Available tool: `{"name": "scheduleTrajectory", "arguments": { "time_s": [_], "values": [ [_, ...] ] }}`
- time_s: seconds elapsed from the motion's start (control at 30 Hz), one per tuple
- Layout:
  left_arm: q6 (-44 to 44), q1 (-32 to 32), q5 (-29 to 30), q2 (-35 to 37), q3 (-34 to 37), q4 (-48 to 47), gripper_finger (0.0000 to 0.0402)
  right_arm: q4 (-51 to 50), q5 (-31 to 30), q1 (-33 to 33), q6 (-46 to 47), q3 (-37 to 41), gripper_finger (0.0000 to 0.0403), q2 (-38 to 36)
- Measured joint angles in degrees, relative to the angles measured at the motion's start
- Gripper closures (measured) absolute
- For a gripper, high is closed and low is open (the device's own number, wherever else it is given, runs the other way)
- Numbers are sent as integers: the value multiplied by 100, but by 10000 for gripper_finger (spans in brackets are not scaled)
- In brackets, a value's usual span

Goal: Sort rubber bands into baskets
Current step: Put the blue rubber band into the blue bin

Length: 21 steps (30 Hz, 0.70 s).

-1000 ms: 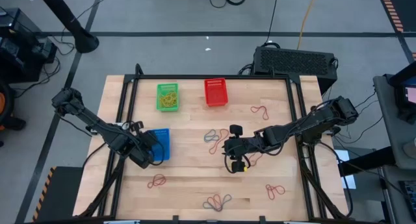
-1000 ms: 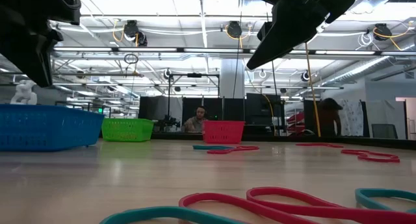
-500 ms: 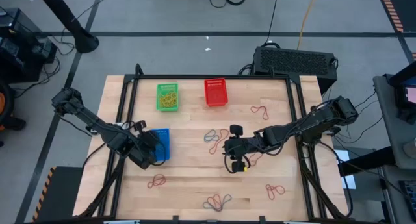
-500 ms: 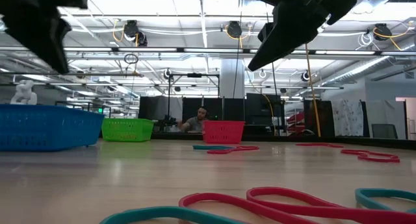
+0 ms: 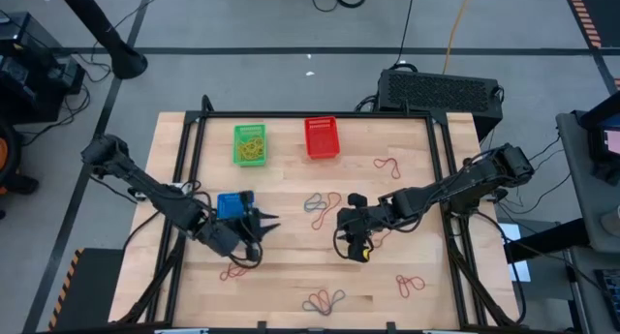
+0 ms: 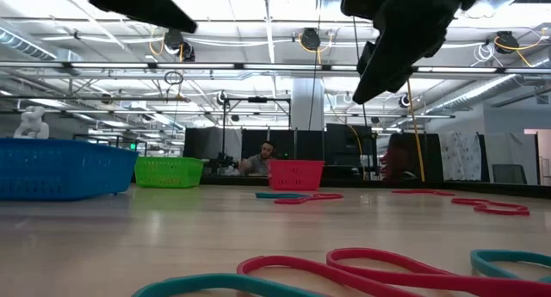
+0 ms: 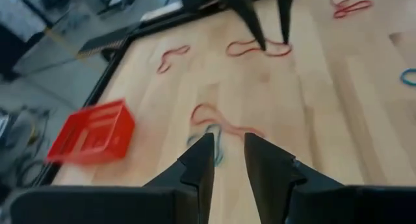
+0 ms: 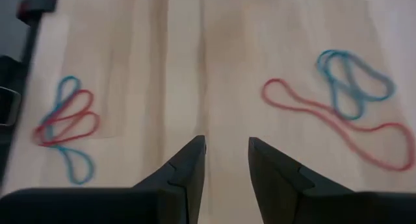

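My left gripper [image 5: 266, 221] is open and empty, level above the wood just right of the blue basket [image 5: 232, 206], pointing toward the table's right; its fingers [image 7: 198, 160] show apart in the left wrist view. My right gripper [image 5: 342, 223] is open and empty above the table's middle; its fingers [image 8: 188, 162] show apart in the right wrist view. A blue and red rubber band cluster [image 5: 320, 203] lies flat between the grippers, and also shows in the left wrist view [image 7: 214, 130] and the right wrist view [image 8: 348, 97]. The green basket [image 5: 249, 144] holds yellow and green bands. The red basket [image 5: 322, 137] stands beside it.
More bands lie flat on the wood: red ones at far right [image 5: 388, 167], near left [image 5: 232, 270], near right [image 5: 410, 285] and under the right arm [image 5: 376, 239], and a mixed cluster at the near edge [image 5: 325, 300]. A black frame [image 5: 194, 160] borders the table.
My left gripper has swung away from above the blue basket toward the table's right and near edge, turning until its fingers point toward the right gripper. The blue basket is still partly covered. The bands have not moved.
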<state>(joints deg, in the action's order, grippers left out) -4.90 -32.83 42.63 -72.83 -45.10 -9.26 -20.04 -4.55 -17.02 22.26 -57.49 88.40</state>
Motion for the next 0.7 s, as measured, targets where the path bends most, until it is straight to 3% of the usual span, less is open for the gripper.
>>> {"name": "scheduleTrajectory", "arguments": {
  "time_s": [0.13, 0.27, 0.6, 0.7],
  "values": [
    [460, 208, -459, -437, 54, 773, 308, -6, 169, -54, 431, 0, 293, 0],
    [675, 520, -487, -885, 54, 1348, 308, -26, 195, -184, 560, 0, 293, 0],
    [674, 2204, -1798, -1976, -1, 2544, 308, -405, 102, -267, 319, 0, 293, 0],
    [535, 2673, -2179, -2267, -115, 2553, 308, -604, -359, -283, 58, 0, 293, 0]
  ]
}}
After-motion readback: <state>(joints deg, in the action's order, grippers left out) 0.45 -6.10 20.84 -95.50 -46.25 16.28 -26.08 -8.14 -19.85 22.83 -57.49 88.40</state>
